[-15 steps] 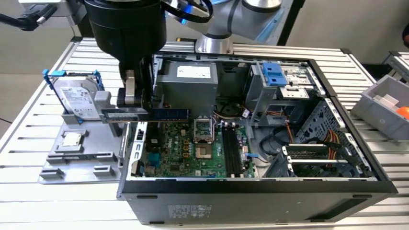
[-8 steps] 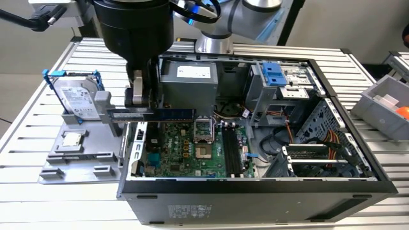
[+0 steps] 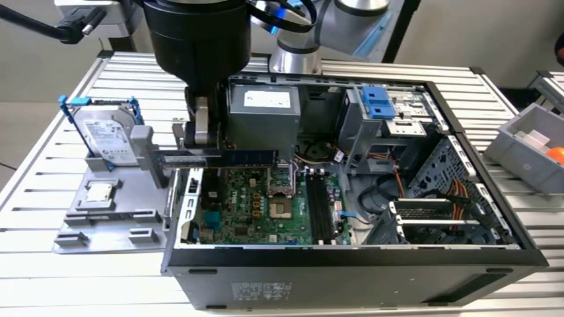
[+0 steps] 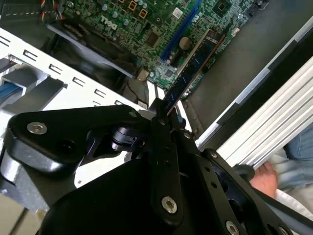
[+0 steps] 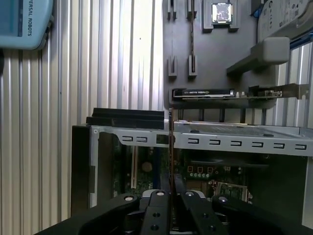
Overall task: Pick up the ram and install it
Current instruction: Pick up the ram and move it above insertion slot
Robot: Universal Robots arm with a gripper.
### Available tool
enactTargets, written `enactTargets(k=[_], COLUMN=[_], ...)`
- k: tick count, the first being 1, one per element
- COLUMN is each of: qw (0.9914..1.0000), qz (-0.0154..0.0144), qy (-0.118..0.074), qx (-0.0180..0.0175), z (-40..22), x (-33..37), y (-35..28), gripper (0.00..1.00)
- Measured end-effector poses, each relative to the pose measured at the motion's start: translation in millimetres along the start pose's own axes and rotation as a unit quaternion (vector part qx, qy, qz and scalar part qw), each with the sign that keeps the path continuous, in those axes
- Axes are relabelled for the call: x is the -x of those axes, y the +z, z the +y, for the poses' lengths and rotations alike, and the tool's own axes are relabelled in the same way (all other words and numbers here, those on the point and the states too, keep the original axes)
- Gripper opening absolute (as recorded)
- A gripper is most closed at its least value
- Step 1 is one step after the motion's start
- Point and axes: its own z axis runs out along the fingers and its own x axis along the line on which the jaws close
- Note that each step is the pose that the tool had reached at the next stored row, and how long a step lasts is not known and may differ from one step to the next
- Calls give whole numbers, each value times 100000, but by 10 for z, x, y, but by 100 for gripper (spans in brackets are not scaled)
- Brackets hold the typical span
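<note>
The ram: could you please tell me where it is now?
In the exterior view, the long thin dark-green ram stick is clamped in the pincer, above the green motherboard towards the exterior view's left.

slatted desk (image 3: pixel 79 284) of pale, dull ribbed metal; matt grey plastic holder tray (image 3: pixel 105 228); matt black claw (image 4: pixel 164 112); thin dark-green circuit-board ram stick (image 4: pixel 195 61), faintly glossy; computer case (image 5: pixel 244 134) of grey sheet metal.

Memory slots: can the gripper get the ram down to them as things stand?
Probably yes. The gripper is shut on the ram over the open case, and in the exterior view the slots lie bare, with no cable across them.
</note>
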Motion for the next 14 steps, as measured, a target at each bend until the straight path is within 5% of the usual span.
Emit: enactTargets(k=[14], qw=[100000], qz=[-2], qy=[-2], qx=[0], z=[-105], x=[-2], y=[-1], gripper=[0])
